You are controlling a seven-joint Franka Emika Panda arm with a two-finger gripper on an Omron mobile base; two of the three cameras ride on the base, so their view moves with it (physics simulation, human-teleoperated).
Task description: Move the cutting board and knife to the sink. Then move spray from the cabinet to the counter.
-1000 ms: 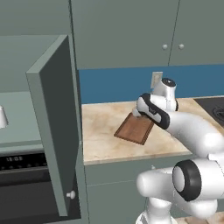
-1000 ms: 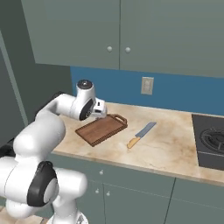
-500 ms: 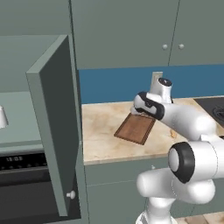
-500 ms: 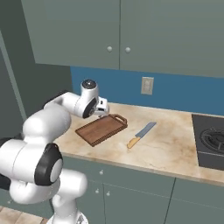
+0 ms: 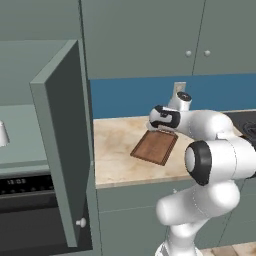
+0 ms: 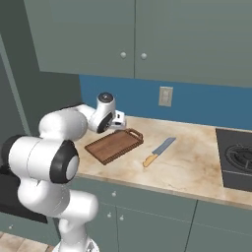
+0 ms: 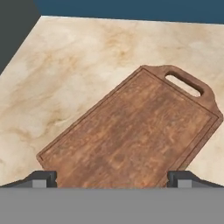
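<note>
Over the last second your arm has swung its elbow upward while the tool (image 7: 112,177) held its place above the cutting board (image 7: 131,131), so you are lining up a grasp, not yet gripping. Its fingertips stand wide apart, empty, straddling the board's near end. The board lies flat on the bench (image 6: 197,167), loop handle toward 1 o'clock in the hand view; the knife (image 6: 158,151) lies just beside it. No writing is readable.
</note>
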